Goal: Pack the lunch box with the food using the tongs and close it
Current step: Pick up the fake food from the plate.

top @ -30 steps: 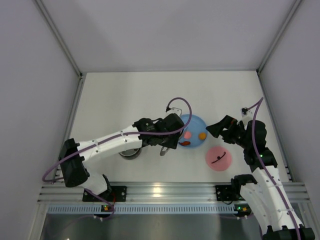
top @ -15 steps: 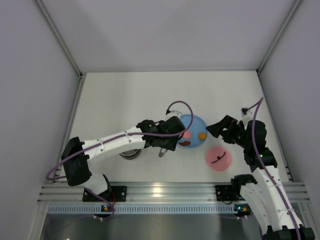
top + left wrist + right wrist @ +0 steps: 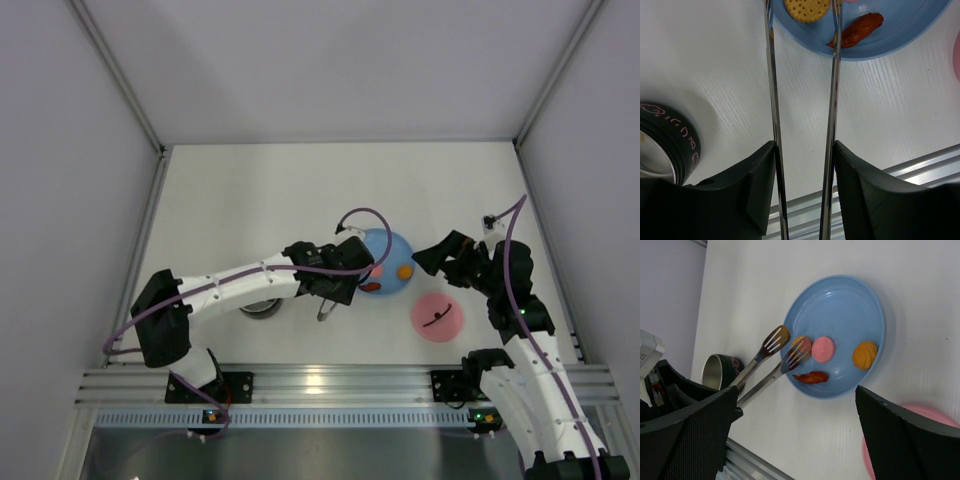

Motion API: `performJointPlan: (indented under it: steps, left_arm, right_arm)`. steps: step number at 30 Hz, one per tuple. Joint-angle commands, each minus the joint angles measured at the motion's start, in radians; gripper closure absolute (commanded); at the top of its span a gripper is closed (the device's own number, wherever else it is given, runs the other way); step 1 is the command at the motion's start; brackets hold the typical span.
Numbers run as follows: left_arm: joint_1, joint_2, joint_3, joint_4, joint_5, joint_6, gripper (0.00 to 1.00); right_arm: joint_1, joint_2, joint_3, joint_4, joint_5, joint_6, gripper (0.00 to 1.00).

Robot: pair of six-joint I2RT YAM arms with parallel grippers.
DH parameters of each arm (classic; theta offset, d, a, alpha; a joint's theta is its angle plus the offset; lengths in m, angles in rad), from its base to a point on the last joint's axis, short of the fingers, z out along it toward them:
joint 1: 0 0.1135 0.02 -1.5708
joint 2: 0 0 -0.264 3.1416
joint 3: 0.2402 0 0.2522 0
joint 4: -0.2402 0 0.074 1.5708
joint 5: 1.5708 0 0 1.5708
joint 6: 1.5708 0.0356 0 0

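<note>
Food [image 3: 822, 349] on plate [image 3: 845, 305], lunch box [image 3: 715, 371] left of it, lid [image 3: 437, 317] right

Lunch box [image 3: 676, 134], black outer band: pink printed marks, perhaps letters alongside small cartoon figures, too curved and cropped to read. No other text, number or brand is legible.

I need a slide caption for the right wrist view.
Open tongs reach the cracker on the blue plate, beside a pink disc; the lunch box stands nearby.
</note>
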Motion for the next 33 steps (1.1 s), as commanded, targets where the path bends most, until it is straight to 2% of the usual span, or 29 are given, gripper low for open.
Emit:
performJointPlan:
  steps: [1,29,33]
  left_arm:
    - [0.001,0.012,0.000,0.042,-0.002,0.016,0.47]
    - [0.001,0.010,0.033,0.025,0.060,0.019,0.48]
    - [0.001,0.010,0.034,0.020,0.058,0.017,0.51]
  right_arm:
    - [-0.012,-0.012,0.021,0.006,0.002,-0.017,0.01]
    - [-0.012,-0.010,0.024,-0.002,0.004,-0.016,0.00]
    - [-0.012,-0.009,0.022,0.003,0.002,-0.016,0.01]
